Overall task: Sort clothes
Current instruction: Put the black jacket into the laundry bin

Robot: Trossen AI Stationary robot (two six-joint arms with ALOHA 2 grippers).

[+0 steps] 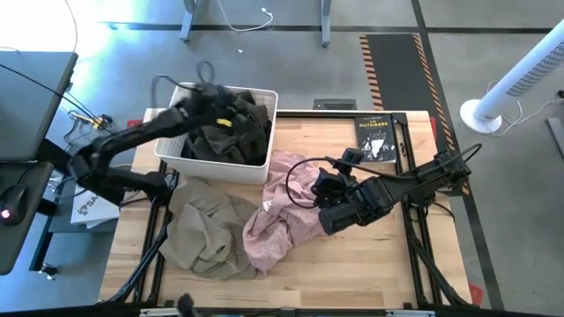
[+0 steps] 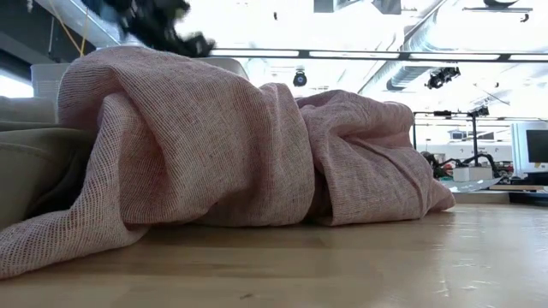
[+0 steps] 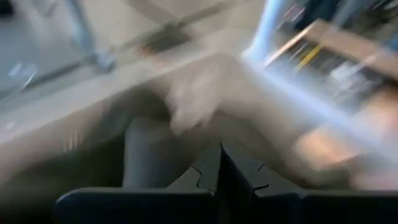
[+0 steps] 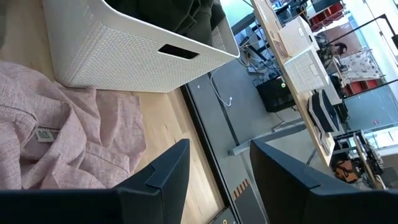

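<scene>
The left gripper (image 1: 231, 116) hangs over the white basket (image 1: 211, 164) at the table's back left, its fingers (image 3: 211, 177) pressed together; whether cloth is caught between them I cannot tell. Dark olive and black clothes (image 1: 231, 139) fill the basket. In front of it the khaki garment (image 1: 203, 233) lies crumpled on the wood, its edge touching the pink garment (image 1: 280, 220) just to its right, which reaches back to the basket's wall. The right gripper (image 1: 328, 189) sits above the pink garment's right edge, fingers (image 4: 163, 177) spread, holding nothing. A black book (image 1: 374, 136) lies at the back right.
</scene>
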